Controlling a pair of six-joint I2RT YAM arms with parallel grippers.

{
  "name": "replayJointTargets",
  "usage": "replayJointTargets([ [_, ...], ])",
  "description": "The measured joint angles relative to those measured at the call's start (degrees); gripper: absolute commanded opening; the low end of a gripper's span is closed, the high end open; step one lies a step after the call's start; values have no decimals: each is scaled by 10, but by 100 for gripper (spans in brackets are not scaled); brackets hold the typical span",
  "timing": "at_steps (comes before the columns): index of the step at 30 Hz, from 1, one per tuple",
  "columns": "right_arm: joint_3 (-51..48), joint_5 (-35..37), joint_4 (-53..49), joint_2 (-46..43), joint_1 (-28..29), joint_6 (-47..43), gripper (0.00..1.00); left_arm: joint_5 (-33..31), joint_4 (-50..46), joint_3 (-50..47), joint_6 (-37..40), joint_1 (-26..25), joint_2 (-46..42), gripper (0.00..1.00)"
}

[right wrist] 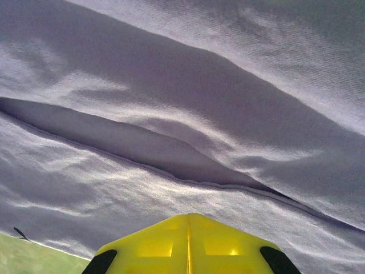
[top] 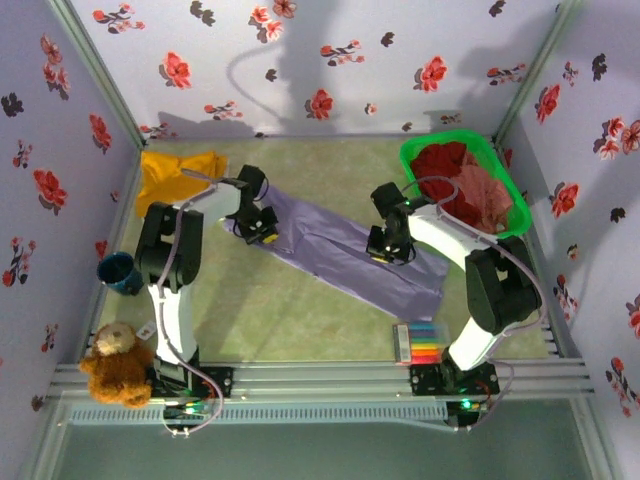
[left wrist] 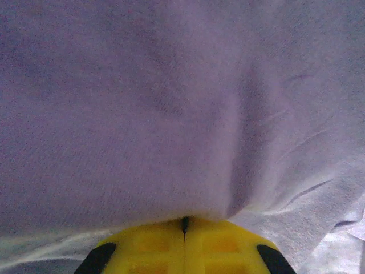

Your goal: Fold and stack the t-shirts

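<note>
A lavender t-shirt (top: 340,250) lies spread diagonally across the middle of the table. My left gripper (top: 258,230) is at its back left end. In the left wrist view the yellow jaws (left wrist: 184,220) are shut and the lavender cloth (left wrist: 171,103) drapes over their tips, pinched. My right gripper (top: 388,248) is over the shirt's right half. Its jaws (right wrist: 189,216) are shut, tips against creased cloth (right wrist: 199,85), with nothing visibly between them. A mustard-yellow t-shirt (top: 172,172) lies crumpled at the back left. Dark red (top: 440,165) and salmon-pink (top: 487,195) t-shirts fill the basket.
The green plastic basket (top: 450,142) stands at the back right corner. A blue cup (top: 120,272) sits at the left edge and a teddy bear (top: 112,362) at the near left. A pack of coloured markers (top: 420,343) lies near the right arm's base. Flowered walls enclose the table.
</note>
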Motion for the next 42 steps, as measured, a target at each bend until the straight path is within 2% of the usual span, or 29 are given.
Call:
replayJointTargets([
  [9, -13, -7, -1, -9, 0, 0, 9, -29, -12, 137, 0, 5, 85, 0],
  [16, -30, -38, 8, -8, 6, 9, 10, -33, -68, 378, 19, 18, 224, 0],
  [20, -29, -50, 26, 20, 30, 16, 10, -34, -104, 446, 37, 20, 245, 0],
  [24, -28, -59, 44, 63, 52, 22, 10, -34, -115, 440, 48, 20, 212, 0],
  [33, 3, -76, 70, 103, 91, 31, 8, -30, -108, 317, 50, 29, 71, 0],
  [38, 17, -103, 110, 121, 167, 73, 8, -26, -109, 286, 61, 53, 49, 0],
  [42, 70, -141, 146, 169, 246, 117, 8, -25, -111, 259, 65, 71, 42, 0],
])
